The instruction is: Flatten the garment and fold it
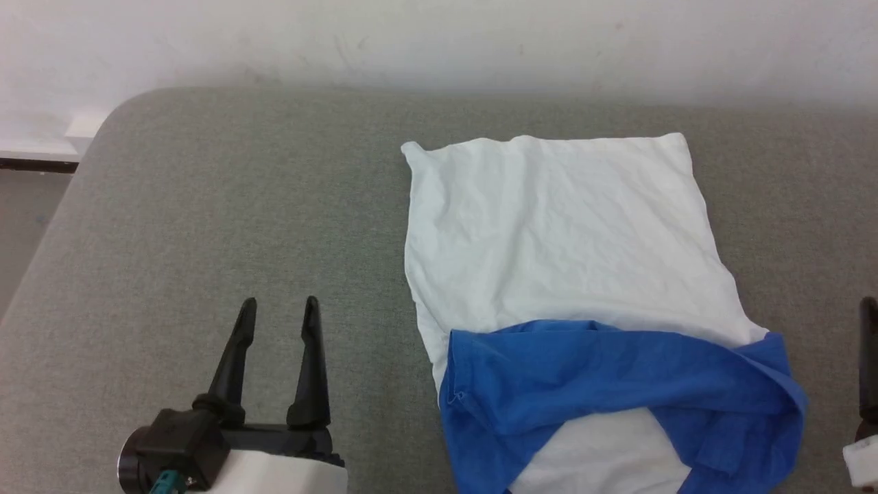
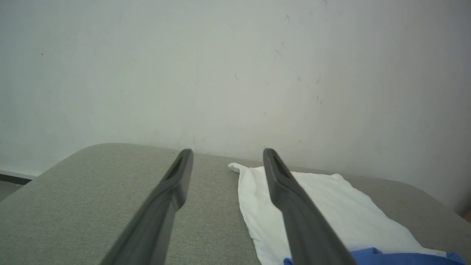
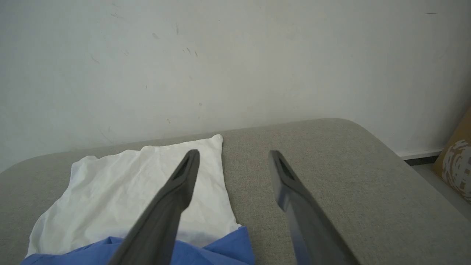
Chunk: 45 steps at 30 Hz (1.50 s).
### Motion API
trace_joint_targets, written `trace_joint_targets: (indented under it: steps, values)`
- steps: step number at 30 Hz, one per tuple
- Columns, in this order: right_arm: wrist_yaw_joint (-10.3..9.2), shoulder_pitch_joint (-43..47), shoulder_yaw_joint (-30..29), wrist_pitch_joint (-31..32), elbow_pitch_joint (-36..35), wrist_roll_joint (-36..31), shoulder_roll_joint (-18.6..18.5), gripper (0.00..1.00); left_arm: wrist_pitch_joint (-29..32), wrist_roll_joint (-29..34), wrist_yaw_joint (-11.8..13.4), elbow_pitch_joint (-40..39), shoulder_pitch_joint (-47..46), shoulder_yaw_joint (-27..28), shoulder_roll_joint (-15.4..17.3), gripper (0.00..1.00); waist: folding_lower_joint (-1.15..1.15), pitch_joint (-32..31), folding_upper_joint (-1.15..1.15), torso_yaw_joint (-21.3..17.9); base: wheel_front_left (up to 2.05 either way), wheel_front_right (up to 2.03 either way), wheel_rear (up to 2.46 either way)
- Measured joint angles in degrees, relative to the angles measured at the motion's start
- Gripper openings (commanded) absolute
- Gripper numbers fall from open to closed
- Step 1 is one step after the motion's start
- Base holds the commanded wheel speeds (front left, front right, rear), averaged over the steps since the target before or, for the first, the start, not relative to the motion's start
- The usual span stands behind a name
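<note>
Head view: left gripper fingers spread wide, empty, over the surface's near-left part. Same for the right gripper, open, holding nothing. The shirt lies flat between them, right of middle, blue sleeves folded across its near end.

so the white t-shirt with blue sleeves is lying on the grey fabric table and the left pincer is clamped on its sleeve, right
Not quite. In the head view the left pincer stands open and apart from the white T-shirt with blue sleeves, holding nothing. The shirt does lie on the grey fabric table.
</note>
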Motion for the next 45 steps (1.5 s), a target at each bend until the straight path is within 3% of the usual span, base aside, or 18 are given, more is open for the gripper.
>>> trace_joint_targets:
  steps: [7, 14, 18, 24, 33, 45]
  values:
    - [0.0, 1.0, 0.9, -0.1, -2.2, 0.0, 1.0, 1.0, 5.8, 3.3, -0.8, -0.6, -7.3, -0.7, 3.1, 1.0, 0.0, 2.2, 0.0, -1.0, 0.0, 0.0, 0.0]
    - [0.0, -1.7, 2.1, -0.1, -4.4, 1.4, -1.8, 1.0, 20.4, 4.8, -6.8, 3.4, -31.6, -1.8, 6.4, 1.0, 0.01, 7.4, 0.0, -1.6, 0.0, 0.0, 0.0]
    - [0.0, -3.7, 2.2, -0.5, -4.6, 3.5, -4.3, 1.0, 28.8, 4.7, -10.4, 8.9, -45.3, -3.7, 6.2, 1.0, 0.02, 11.3, 0.0, -1.9, 0.0, 0.0, 0.0]
    - [0.0, -5.2, 2.6, -1.0, -5.3, 6.4, -6.9, 1.0, 37.8, 3.5, -12.3, 19.1, -60.6, -4.0, 4.4, 1.0, 0.02, 17.3, 0.0, -2.6, 0.0, 0.0, 0.0]
    - [0.0, -6.7, 3.0, -2.7, -5.1, 10.1, -10.5, 1.0, 47.4, 2.3, -11.2, 30.3, -69.5, -3.4, 3.5, 1.0, 0.02, 26.4, 0.0, -4.5, 0.0, 0.0, 0.0]
    - [0.0, -8.5, 3.8, -5.7, -2.0, 11.9, -12.6, 1.0, 54.9, 2.7, -7.1, 36.6, -70.0, -3.7, 2.9, 1.0, 0.01, 34.3, 0.0, -8.2, 0.0, 0.0, 0.0]
